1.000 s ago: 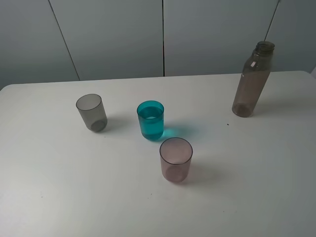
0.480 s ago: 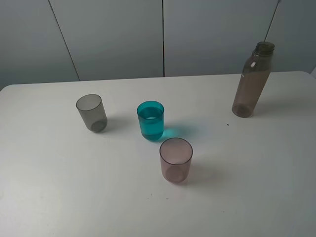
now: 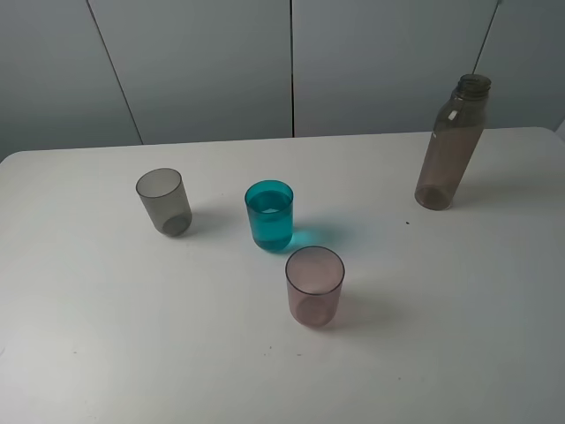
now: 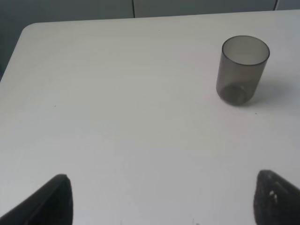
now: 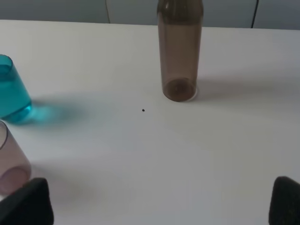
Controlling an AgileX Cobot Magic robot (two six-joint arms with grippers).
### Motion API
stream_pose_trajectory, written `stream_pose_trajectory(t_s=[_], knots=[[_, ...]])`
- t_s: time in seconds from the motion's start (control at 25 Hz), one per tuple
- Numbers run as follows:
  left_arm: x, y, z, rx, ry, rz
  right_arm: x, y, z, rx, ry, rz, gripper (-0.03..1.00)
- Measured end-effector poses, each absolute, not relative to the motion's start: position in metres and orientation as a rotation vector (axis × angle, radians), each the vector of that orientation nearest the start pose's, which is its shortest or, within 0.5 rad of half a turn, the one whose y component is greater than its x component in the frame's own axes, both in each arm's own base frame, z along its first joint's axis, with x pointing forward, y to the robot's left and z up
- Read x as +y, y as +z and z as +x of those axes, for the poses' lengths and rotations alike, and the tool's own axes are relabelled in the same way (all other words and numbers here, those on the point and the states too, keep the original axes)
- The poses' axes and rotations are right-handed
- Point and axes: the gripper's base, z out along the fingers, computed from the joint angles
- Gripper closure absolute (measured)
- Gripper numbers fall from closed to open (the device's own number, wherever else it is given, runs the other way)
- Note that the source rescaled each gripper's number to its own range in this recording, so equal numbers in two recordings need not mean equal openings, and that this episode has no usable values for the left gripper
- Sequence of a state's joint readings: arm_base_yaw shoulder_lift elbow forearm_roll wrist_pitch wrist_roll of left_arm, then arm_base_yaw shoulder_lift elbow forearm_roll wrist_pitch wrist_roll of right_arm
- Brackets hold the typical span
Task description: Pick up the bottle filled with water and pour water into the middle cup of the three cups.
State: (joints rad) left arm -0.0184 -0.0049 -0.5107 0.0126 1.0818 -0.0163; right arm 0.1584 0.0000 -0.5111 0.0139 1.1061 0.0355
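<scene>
Neither arm shows from the high camera. Only dark fingertips (image 4: 49, 201) of the left end effector (image 4: 161, 201) peek in, spread wide over bare counter (image 4: 117, 117); the right end effector (image 5: 161, 201) gapes wide too. The bottle (image 3: 450, 146) stands upright at the far right, neck up, its top cropped in the right wrist view, seemingly near empty. The middle cup (image 3: 269, 215) sits centre, holding water.

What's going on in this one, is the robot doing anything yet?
Nothing is being handled right now. The tall smoky brown plastic bottle stands upright and alone at the right of the white table. The translucent teal-blue plastic tumbler holds liquid, between the smoky grey tumbler and the pinkish-mauve tumbler, both seemingly empty. The left pincer and right pincer are open, touching nothing.
</scene>
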Motion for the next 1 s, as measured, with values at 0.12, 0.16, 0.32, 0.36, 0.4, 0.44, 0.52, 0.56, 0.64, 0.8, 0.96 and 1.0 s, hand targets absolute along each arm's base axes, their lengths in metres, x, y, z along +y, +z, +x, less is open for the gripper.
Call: stream_pose_trajectory(t_s=[0.12, 0.16, 0.32, 0.36, 0.4, 0.44, 0.52, 0.56, 0.64, 0.8, 0.96, 1.0], knots=[[0.0012, 0.2785, -0.0078, 2.050, -0.007, 0.001, 0.0000, 0.2772, -0.0081, 2.070, 0.138, -0.129, -0.03], [0.0012, 0.2785, -0.0078, 2.050, -0.007, 0.001, 0.0000, 0.2774, -0.0080, 2.068, 0.138, -0.128, -0.03], [0.0012, 0.2785, -0.0078, 2.050, -0.007, 0.001, 0.0000, 0.2774, -0.0080, 2.068, 0.138, -0.128, -0.03], [0.0012, 0.2785, -0.0078, 2.050, -0.007, 0.001, 0.0000, 0.2774, -0.0080, 2.068, 0.138, -0.128, -0.03], [0.0012, 0.2785, -0.0078, 2.050, -0.008, -0.001, 0.0000, 0.2774, -0.0080, 2.068, 0.139, -0.126, -0.03], [0.0012, 0.2785, -0.0078, 2.050, -0.008, -0.001, 0.0000, 0.2774, -0.0080, 2.068, 0.139, -0.126, -0.03], [0.0012, 0.2785, -0.0078, 2.050, -0.008, -0.001, 0.0000, 0.2774, -0.0080, 2.068, 0.139, -0.126, -0.03], [0.0012, 0.2785, -0.0078, 2.050, -0.009, -0.003, 0.0000, 0.2774, -0.0080, 2.068, 0.139, -0.126, -0.03], [0.0012, 0.2785, -0.0078, 2.050, -0.009, -0.003, 0.0003, 0.2774, -0.0080, 2.069, 0.122, -0.093, -0.03], [0.0012, 0.2785, -0.0078, 2.050, -0.009, -0.003, 0.0011, 0.2774, -0.0079, 2.069, 0.054, 0.021, -0.03], [0.0012, 0.2785, -0.0078, 2.050, -0.009, -0.003, 0.0014, 0.2774, -0.0078, 2.068, 0.036, 0.052, -0.03], [0.0012, 0.2785, -0.0078, 2.050, -0.009, -0.003, 0.0014, 0.2774, -0.0078, 2.068, 0.036, 0.052, -0.03]])
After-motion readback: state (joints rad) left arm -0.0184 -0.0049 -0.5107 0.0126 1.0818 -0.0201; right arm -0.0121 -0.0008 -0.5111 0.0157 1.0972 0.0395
